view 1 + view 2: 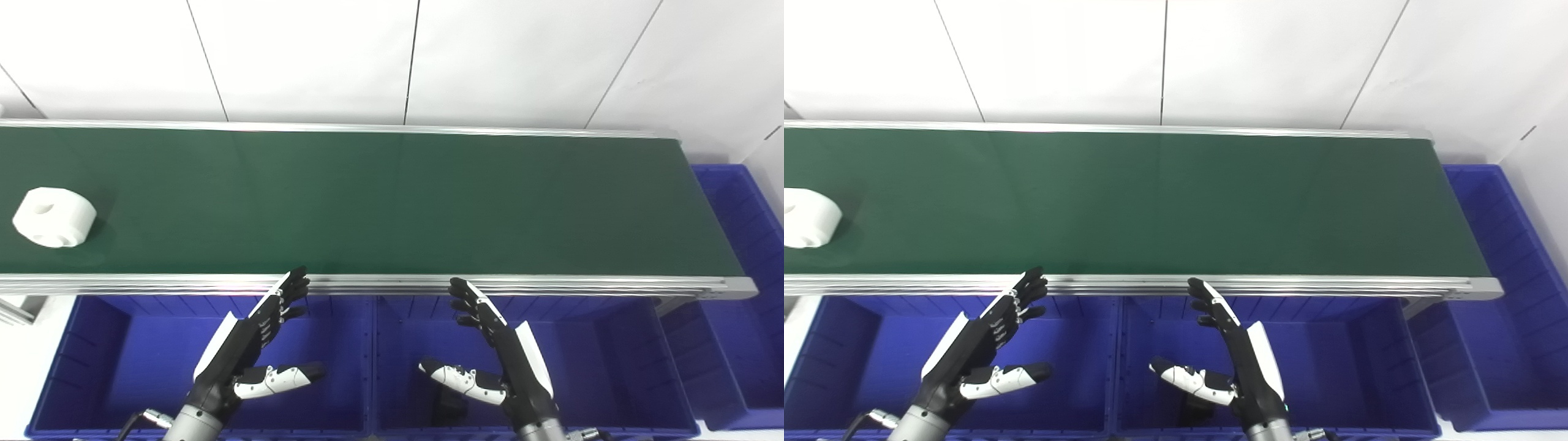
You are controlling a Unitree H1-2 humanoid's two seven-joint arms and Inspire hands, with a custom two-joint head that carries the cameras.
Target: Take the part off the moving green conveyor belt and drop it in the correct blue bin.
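Observation:
A white round part (54, 217) with a hole in its top lies on the green conveyor belt (392, 202) at the far left; the right eye view (808, 226) cuts it at the edge. My left hand (248, 346) is open and empty, held above the left blue bin (92, 361) just in front of the belt's near rail. My right hand (499, 349) is open and empty above the middle blue bin (612, 361). Both hands are far to the right of the part.
A third blue bin (744, 245) stands at the belt's right end. A dark object (447, 407) lies in the middle bin, under my right hand. An aluminium rail (380, 283) edges the belt's near side. A white panelled wall runs behind.

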